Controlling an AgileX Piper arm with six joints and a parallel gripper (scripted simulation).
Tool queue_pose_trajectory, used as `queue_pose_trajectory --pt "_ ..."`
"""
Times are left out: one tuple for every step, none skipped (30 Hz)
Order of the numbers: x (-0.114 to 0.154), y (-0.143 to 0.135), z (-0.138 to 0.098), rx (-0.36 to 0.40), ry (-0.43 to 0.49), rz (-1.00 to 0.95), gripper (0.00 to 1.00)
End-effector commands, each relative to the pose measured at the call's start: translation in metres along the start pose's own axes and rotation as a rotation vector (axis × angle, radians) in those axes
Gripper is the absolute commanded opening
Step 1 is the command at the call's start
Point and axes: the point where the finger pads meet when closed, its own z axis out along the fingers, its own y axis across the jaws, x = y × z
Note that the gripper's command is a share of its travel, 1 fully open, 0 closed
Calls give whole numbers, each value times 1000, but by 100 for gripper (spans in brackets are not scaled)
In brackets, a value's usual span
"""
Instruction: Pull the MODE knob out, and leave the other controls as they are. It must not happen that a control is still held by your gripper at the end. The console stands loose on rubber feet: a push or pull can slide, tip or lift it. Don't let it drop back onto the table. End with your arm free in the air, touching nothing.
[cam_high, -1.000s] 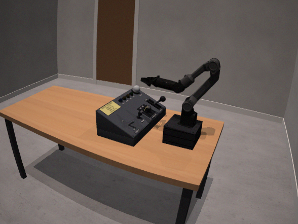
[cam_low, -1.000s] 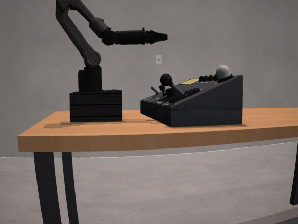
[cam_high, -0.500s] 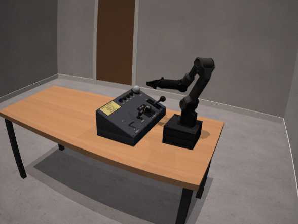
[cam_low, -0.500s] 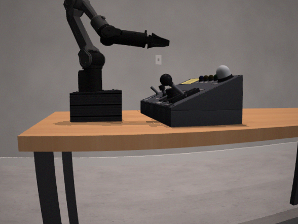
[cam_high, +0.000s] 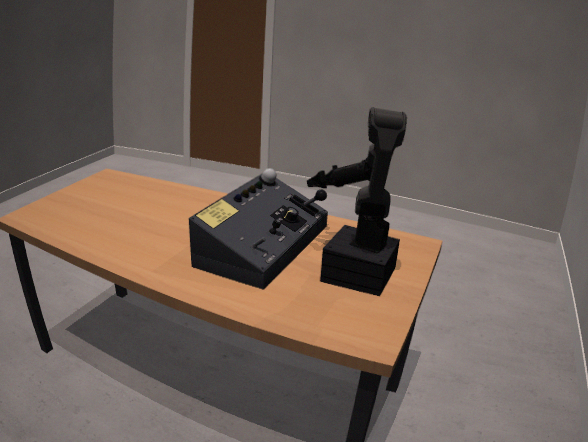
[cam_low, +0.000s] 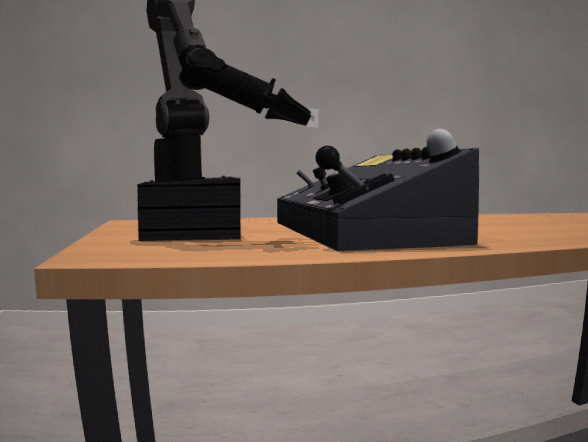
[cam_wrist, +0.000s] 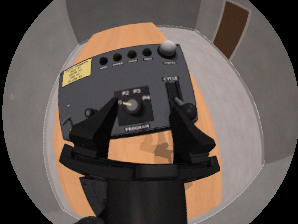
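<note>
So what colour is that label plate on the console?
Yellow label plate with dark lettering; the top view shows it best.
</note>
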Motion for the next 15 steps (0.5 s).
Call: queue_pose_trajectory --pt "5 -4 -2 8 22 13 100" --pt "9 -6 -4 13 35 21 100" --pt "12 -8 -5 17 47 29 100" --pt "15 -10 -6 21 57 35 100" --pt "17 -11 -7 24 66 41 100" --pt "19 -12 -8 27 73 46 100" --pt "21 -13 -9 29 80 50 100" --pt "22 -14 -9 31 85 53 100" --pt "23 -14 -10 32 88 56 100" --pt "23 -14 -10 32 88 56 100" --pt "23 -14 -10 32 88 56 100" --pt "24 -15 -10 33 91 58 100" --pt "24 -15 -11 34 93 59 100" --pt "25 -15 -11 34 94 60 100" --pt "25 -15 -11 34 95 61 100"
